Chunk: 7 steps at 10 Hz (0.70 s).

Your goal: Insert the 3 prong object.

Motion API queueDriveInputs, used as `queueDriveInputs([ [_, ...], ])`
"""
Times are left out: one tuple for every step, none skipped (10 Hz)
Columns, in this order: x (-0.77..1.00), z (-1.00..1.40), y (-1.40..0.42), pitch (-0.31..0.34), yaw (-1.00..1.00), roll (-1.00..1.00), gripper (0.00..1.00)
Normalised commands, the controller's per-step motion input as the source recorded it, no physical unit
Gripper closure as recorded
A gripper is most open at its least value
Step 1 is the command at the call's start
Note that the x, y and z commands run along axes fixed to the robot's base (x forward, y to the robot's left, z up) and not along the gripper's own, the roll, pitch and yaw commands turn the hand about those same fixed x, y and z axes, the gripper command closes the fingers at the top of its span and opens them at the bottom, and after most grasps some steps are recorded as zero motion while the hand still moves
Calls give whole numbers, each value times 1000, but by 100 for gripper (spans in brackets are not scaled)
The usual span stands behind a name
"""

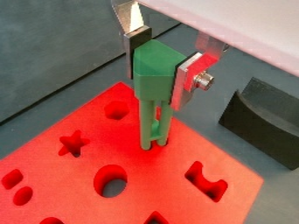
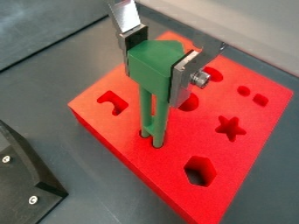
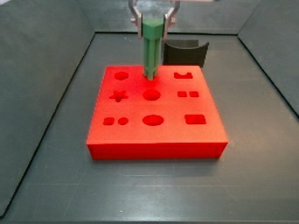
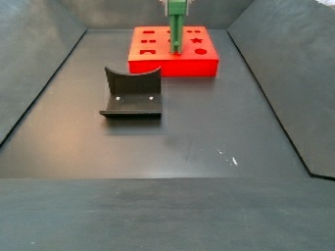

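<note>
My gripper (image 1: pixel 158 61) is shut on the green head of the 3 prong object (image 1: pixel 155 83), a long ridged green peg held upright; it also shows in a wrist view (image 2: pixel 152 74) with the gripper (image 2: pixel 156 63) around its head. The peg's lower end meets the top of the red block (image 1: pixel 70 175) at a hole near the block's edge; how deep it sits I cannot tell. In a side view the peg (image 3: pixel 152 52) stands on the red block (image 3: pixel 158 131) under the gripper (image 3: pixel 152 16). In a side view the peg (image 4: pixel 174 25) and block (image 4: pixel 174 59) are far back.
The block's top has several shaped holes: a star (image 1: pixel 73 143), a round hole (image 1: pixel 111 181), a notched slot (image 1: pixel 205 182). A dark curved holder stands off the block on the grey floor (image 4: pixel 131 95), also in a wrist view (image 1: pixel 263 118). Grey walls surround the floor.
</note>
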Motion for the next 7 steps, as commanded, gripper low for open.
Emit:
queueDriveInputs([
  [111,-611,-43,-34,-37,1,100],
  [134,-834,6,-141,0,-93,100],
  [114,-840,31,-139,0,-103,100],
  [103,-829,3,-146,-3,-107,100],
  [117,-754,34,-181,0,-109,100],
  [0,0,0,0,0,10,100],
  [0,0,0,0,0,0,100],
])
